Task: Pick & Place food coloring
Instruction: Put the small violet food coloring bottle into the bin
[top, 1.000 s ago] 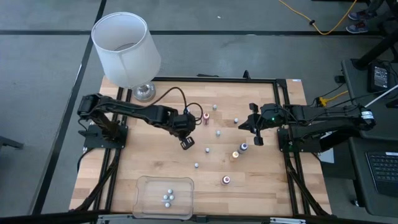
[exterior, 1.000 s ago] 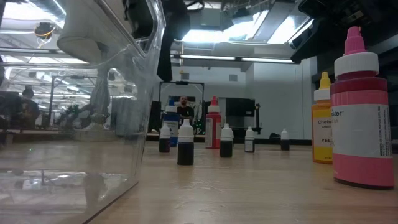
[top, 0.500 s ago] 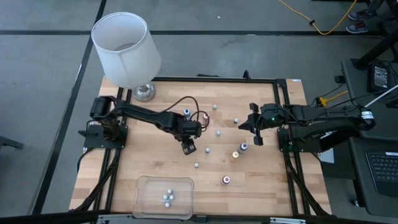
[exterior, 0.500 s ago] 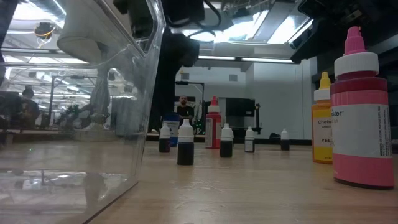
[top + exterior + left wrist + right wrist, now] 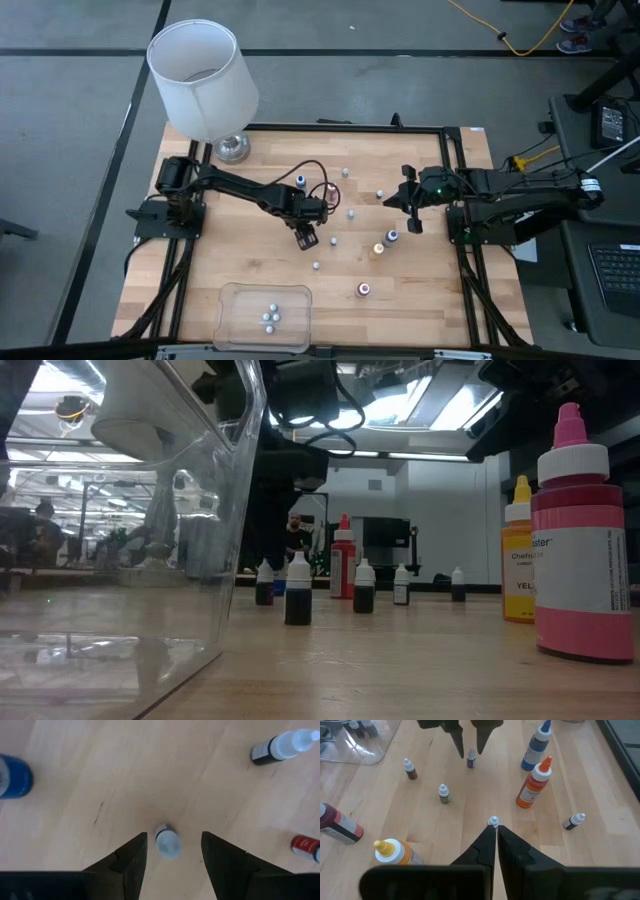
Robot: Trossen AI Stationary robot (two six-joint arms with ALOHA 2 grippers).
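**Left pincer straddles a tiny bottle at mid-worktop**

The left arm reaches from its base at the left edge of the wooden worktop (image 5: 240, 260) in a long diagonal toward the centre, its wrist tipped down so the left pincer (image 5: 307, 238) points at the boards. In the left wrist view its two dark fingers (image 5: 131, 857) stand apart with one tiny pale-capped bottle (image 5: 167, 841) upright between them — close to both, touched by neither as far as can be seen. The right wrist view shows the same from across the worktop: the two finger tips hanging on either side of that little bottle (image 5: 471, 760).

The other food coloring bottles are scattered over the middle of the worktop. A blue bottle (image 5: 301, 181) and a red bottle (image 5: 330, 190) stand just behind the left wrist; a yellow-capped orange bottle (image 5: 379, 248) and a dark bottle (image 5: 392, 237) sit near the right arm; a pink-topped bottle (image 5: 364, 289) stands closer to the front edge. A clear plastic bin (image 5: 232, 325) at the front edge holds several small bottles.

The right arm is held high, stretched in from the right edge — its right pincer (image 5: 407, 200) is pressed closed on nothing, hovering above a small white-capped bottle (image 5: 493, 821).

A white-shaded lamp (image 5: 203, 82) stands at the back left corner.
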